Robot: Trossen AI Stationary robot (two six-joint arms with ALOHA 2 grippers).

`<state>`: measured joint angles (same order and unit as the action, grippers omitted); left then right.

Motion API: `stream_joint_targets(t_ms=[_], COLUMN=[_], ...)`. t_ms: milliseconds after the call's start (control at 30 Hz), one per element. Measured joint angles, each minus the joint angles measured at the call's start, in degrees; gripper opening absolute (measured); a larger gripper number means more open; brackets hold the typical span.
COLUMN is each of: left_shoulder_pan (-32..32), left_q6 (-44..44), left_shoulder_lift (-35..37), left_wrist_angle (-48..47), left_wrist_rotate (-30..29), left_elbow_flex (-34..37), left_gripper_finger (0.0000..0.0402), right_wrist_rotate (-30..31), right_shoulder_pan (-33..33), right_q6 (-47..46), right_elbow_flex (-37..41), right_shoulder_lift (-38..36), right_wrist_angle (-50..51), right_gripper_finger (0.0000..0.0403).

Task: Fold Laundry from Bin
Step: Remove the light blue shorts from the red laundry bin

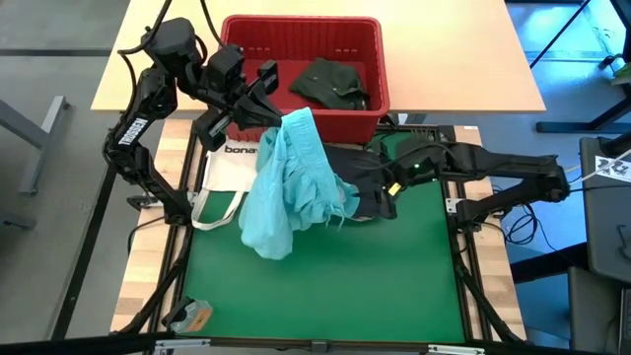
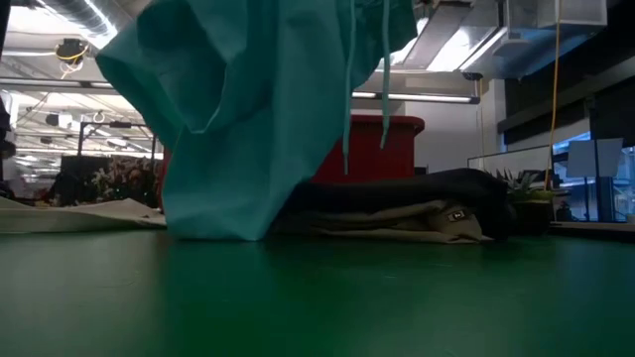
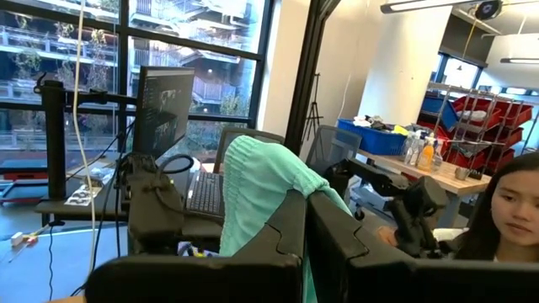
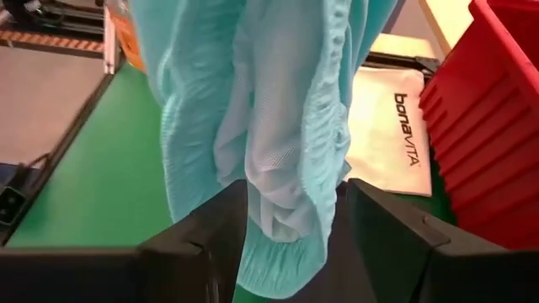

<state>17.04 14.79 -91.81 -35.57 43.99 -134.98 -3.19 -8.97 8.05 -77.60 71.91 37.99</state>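
A light turquoise crinkled cloth garment [image 1: 291, 187] is held raised over the green-matted desk [image 1: 325, 286], clamped in the closed left hand [image 1: 264, 106] beside the red slotted plastic bin [image 1: 296, 44]; the right hand [image 4: 290, 223], fingers apart, straddles its hem.

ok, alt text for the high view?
Left gripper holds the turquoise garment up over the green mat; right gripper, open, reaches its right edge. Behind: red bin with a dark green garment.
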Motion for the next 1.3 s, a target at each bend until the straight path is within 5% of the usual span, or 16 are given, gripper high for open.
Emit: stream_joint_targets(t_ms=[400,667,800,1300], left_shoulder_pan=[0.0,0.0,0.0,0.1], left_q6=[0.0,0.0,-0.5,-19.5], left_shoulder_lift=[0.0,0.0,0.0,-0.8], left_wrist_angle=[0.0,0.0,-0.8,-25.7], left_wrist_rotate=[0.0,0.0,-0.8,-39.6], left_elbow_flex=[0.0,0.0,-0.1,-0.1], left_gripper_finger=[0.0000,0.0000,0.0000,0.0000], right_wrist_rotate=[8.9,2.1,2.1,4.4], right_shoulder_pan=[0.0,0.0,0.0,0.0], right_q6=[1.3,1.3,-1.0,-21.3], right_elbow_flex=[0.0,0.0,-0.1,-16.1], right_shoulder_lift=[5.0,4.8,3.3,0.1], right_wrist_angle=[-0.6,0.1,2.5,29.1], right_gripper_finger=[0.0191,0.0025,0.0021,0.0006])
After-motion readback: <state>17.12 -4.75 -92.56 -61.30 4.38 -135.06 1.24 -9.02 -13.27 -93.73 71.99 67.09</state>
